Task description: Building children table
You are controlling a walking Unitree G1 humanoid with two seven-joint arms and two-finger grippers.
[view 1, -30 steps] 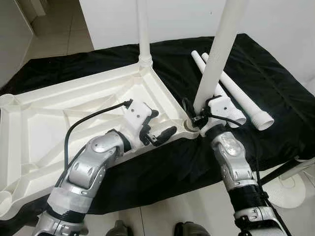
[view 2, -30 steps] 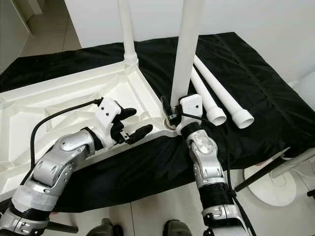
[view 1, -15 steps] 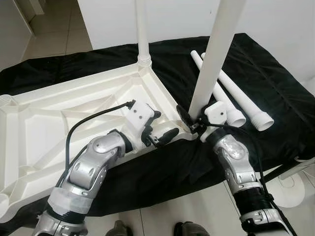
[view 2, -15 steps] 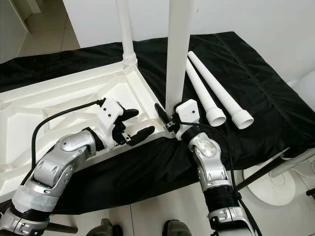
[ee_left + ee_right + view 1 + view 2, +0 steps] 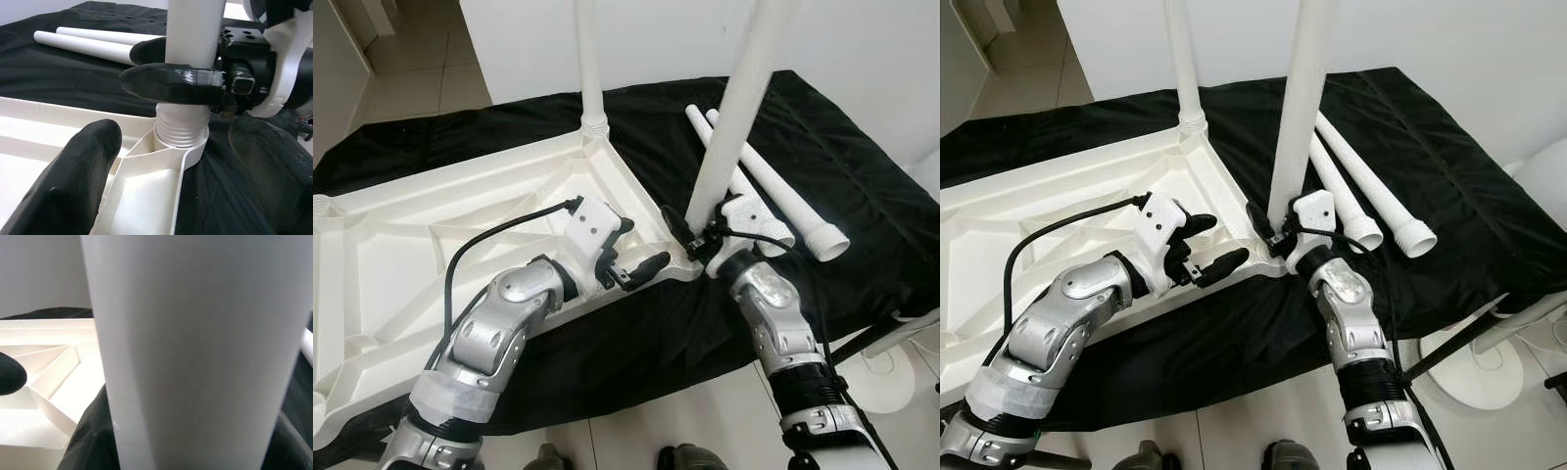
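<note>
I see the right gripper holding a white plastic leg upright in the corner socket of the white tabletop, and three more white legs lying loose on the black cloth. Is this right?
Not quite: two loose white legs lie on the black cloth, not three, as the right eye view shows. The right gripper does hold a white plastic leg upright in the corner socket of the white tabletop.

Head cameras look steeply down on the upturned white plastic tabletop [image 5: 460, 225]; only the right wrist camera sits close against the upright white plastic tube leg [image 5: 193, 49].
</note>
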